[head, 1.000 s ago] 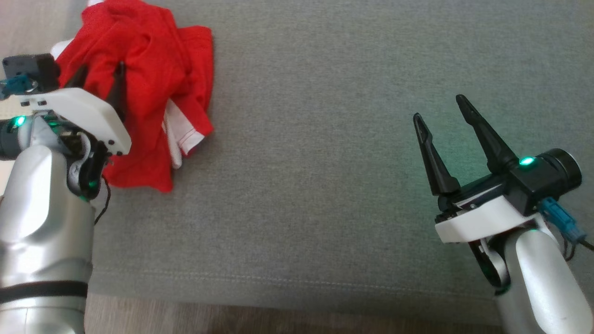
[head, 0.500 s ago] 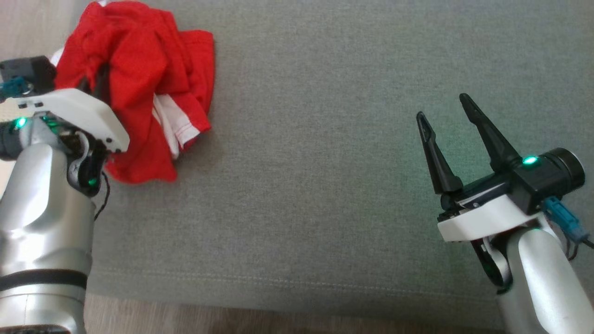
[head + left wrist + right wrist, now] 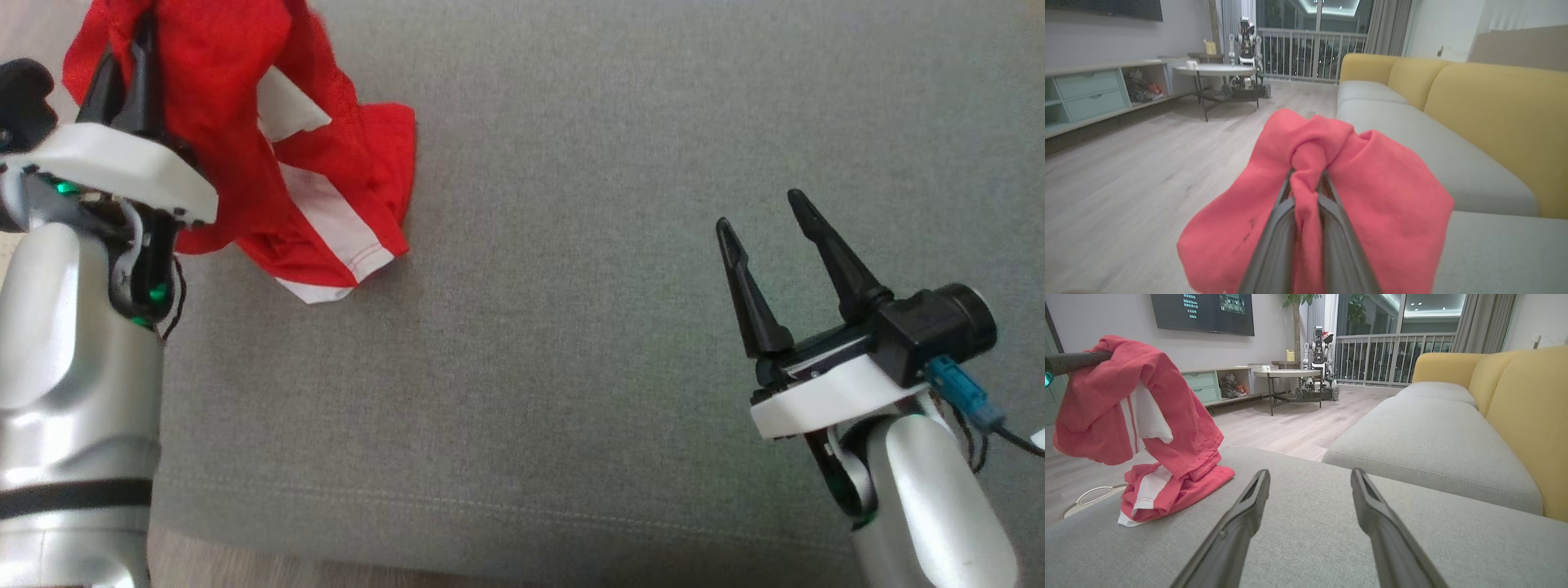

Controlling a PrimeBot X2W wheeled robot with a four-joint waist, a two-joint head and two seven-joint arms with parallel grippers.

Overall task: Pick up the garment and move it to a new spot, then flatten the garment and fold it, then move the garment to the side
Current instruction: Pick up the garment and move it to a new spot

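Upper left, the left gripper [image 3: 129, 41] pinches the garment [image 3: 245, 122], whose long axis slants down-right, its lower end on the sofa [image 3: 612, 245]. Lower right, the right gripper [image 3: 758, 211] stands wide.

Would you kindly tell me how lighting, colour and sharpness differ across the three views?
Head view: even, soft light, the garment a saturated red, only faint shadows on the sofa seat. Left wrist view: the garment looks washed-out pink, and the cloth nearest the left gripper is soft. Right wrist view: dimmer room, bright ceiling lights at the top, the right gripper blurred up close.
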